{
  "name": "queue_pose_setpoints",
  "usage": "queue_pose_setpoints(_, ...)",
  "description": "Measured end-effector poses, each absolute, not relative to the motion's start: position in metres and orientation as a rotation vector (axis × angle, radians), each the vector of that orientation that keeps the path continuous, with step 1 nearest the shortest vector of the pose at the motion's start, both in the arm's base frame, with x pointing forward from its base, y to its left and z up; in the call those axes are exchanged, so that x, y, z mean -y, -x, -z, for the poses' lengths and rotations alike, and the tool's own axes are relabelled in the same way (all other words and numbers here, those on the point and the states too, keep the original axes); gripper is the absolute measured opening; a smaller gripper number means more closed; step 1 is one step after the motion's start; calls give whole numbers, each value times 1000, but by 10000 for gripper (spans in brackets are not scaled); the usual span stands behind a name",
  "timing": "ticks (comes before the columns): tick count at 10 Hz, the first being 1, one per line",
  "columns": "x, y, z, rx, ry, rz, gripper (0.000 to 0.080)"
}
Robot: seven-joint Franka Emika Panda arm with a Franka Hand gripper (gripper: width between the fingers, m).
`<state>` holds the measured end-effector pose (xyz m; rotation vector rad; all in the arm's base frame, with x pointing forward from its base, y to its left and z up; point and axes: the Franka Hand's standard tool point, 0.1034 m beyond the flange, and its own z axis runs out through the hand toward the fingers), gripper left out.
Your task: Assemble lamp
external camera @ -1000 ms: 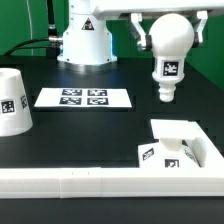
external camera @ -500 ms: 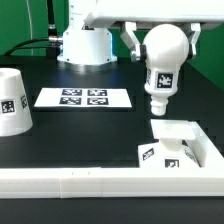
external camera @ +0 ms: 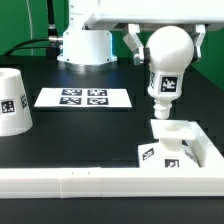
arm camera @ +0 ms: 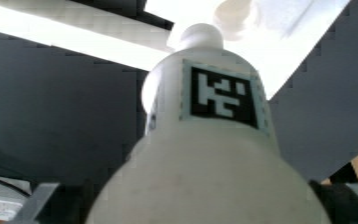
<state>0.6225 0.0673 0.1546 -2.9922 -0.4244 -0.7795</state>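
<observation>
My gripper [external camera: 165,45] is shut on the round head of the white bulb [external camera: 166,68] and holds it in the air, stem down, slightly tilted. The stem tip hangs just above the blocky square base [external camera: 178,142], which sits at the exterior view's right, against the long white rail. The bulb fills the wrist view [arm camera: 202,140], its square tag facing the camera, with the base [arm camera: 194,25] beyond its tip. The truncated-cone shade [external camera: 12,100] stands at the exterior view's left.
The marker board [external camera: 85,98] lies flat mid-table. The long white rail [external camera: 90,181] runs across the front and turns up along the right side. The arm's white pedestal [external camera: 86,42] stands at the back.
The bulb has moved down and toward the base; its stem tip now hangs lower, just over the base's top, compared with one second ago.
</observation>
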Motion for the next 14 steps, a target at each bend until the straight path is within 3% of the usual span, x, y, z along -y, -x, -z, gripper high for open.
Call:
queue_pose_setpoints(5,-82,-626,-138,483,2983,771,578)
queue_pose_setpoints(14,-84,-625,-138,488,2976,804,578)
